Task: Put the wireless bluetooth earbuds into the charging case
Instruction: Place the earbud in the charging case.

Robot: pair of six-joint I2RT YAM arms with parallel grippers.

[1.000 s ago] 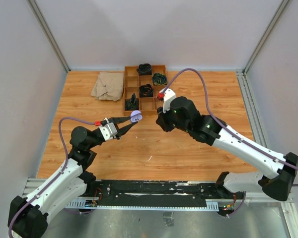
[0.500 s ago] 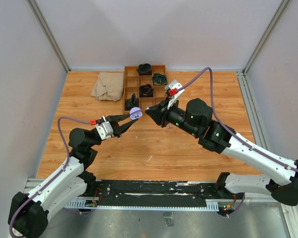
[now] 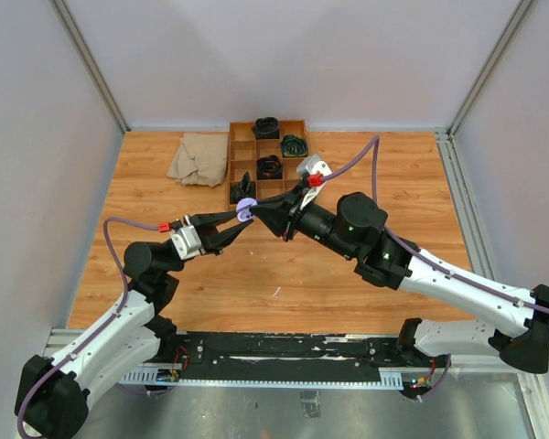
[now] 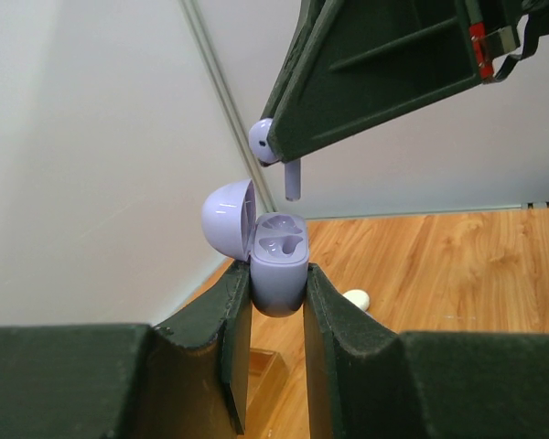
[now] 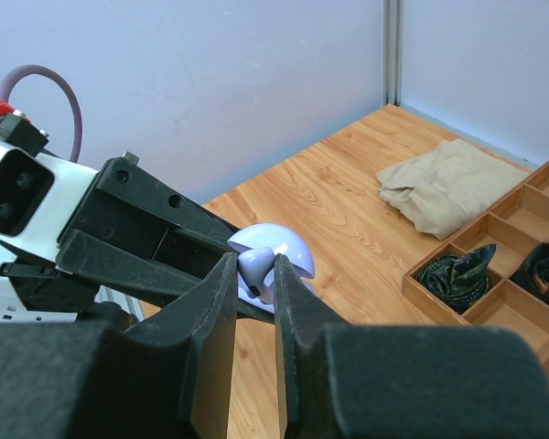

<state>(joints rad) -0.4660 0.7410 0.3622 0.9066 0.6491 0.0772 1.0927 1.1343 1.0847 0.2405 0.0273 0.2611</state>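
Left wrist view: lilac stemmed plastic earbud (image 4: pixel 263 139) poised over open lilac charging case (image 4: pixel 279 261).
Right tool (image 5: pixel 255 271): pinching earbud.
Left tool (image 4: pixel 276 291): clamping case.
Next: we should lower stem (image 4: pixel 292 181) into socket (image 4: pixel 273 245).

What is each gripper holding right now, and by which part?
Left gripper: the open lilac charging case, clamped across the sides of its base. Right gripper: a lilac earbud, pinched near its head, stem pointing down over the case.

I see the wooden table (image 3: pixel 165 274) bearing a crumpled beige cloth (image 3: pixel 199 158), a divided tray (image 3: pixel 242 151) and one white earbud (image 4: pixel 355 297).
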